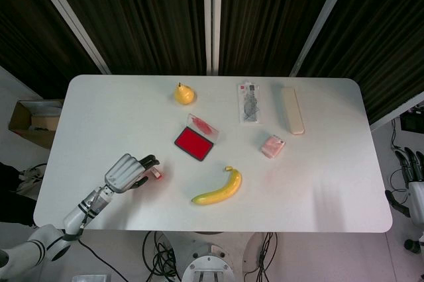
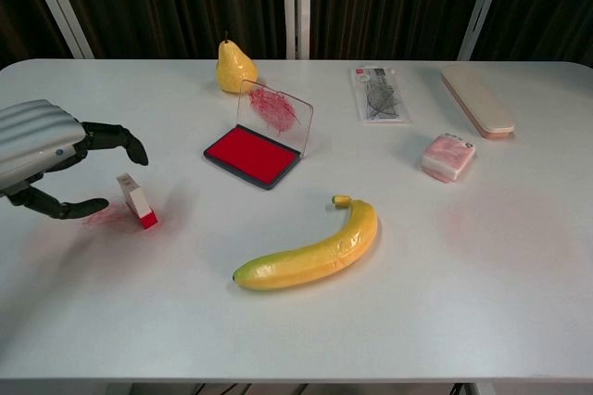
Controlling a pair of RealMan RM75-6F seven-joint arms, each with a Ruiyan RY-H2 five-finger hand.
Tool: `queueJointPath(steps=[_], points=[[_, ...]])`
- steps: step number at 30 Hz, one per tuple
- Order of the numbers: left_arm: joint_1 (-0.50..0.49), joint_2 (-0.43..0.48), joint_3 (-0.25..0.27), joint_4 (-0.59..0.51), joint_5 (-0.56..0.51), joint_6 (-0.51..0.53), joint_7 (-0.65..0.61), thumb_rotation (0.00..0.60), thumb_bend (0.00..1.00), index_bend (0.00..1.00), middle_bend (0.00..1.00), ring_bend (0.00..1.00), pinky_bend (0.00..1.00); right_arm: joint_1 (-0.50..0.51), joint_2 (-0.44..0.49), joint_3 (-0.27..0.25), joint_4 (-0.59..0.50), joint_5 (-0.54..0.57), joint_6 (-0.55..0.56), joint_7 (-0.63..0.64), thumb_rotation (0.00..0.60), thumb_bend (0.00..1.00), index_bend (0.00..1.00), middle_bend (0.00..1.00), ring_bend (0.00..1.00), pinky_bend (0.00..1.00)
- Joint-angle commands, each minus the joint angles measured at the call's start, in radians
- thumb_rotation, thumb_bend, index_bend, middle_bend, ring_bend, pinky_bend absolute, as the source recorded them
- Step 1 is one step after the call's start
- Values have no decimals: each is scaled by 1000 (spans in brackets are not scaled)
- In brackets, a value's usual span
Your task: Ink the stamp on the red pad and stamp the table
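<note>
A small white stamp (image 2: 136,200) with a red base lies tilted on the table beside a red ink smear (image 2: 102,217); in the head view the stamp (image 1: 157,173) shows just past my left fingertips. My left hand (image 2: 51,154) hovers open right beside it, fingers and thumb apart around empty air, not touching it; the same left hand (image 1: 126,172) shows in the head view. The red ink pad (image 2: 252,155) sits open at mid-table with its clear lid (image 2: 274,114) raised. My right hand (image 1: 412,176) hangs off the table's right edge, fingers apart, empty.
A banana (image 2: 313,251) lies in front of the pad, a pear (image 2: 234,66) behind it. A pink block (image 2: 447,156), a packet (image 2: 380,95) and a beige case (image 2: 476,99) lie at the right. A cardboard box (image 1: 30,122) stands left of the table.
</note>
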Motion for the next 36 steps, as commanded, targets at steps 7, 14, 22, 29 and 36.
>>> queueJointPath(steps=[7,14,22,29,36], points=[[-25,-36,23,53,-14,-26,1,600,310,337,360,956,1000,0,2,3,6,14,-10,7,600,176,0,0,0,0],[-29,-60,33,87,-17,4,-37,600,310,416,435,973,1000,1,-2,4,11,21,-18,12,600,176,0,0,0,0],[-45,-86,41,124,-27,0,-66,600,318,440,455,978,1000,3,-1,5,13,25,-25,14,600,176,0,0,0,0],[-55,-95,46,137,-40,-8,-86,600,329,477,488,983,1000,2,-2,6,16,32,-28,17,600,176,0,0,0,0],[-59,-99,51,145,-53,-13,-101,600,331,504,515,985,1000,4,-6,6,20,34,-34,17,600,176,0,0,0,0]])
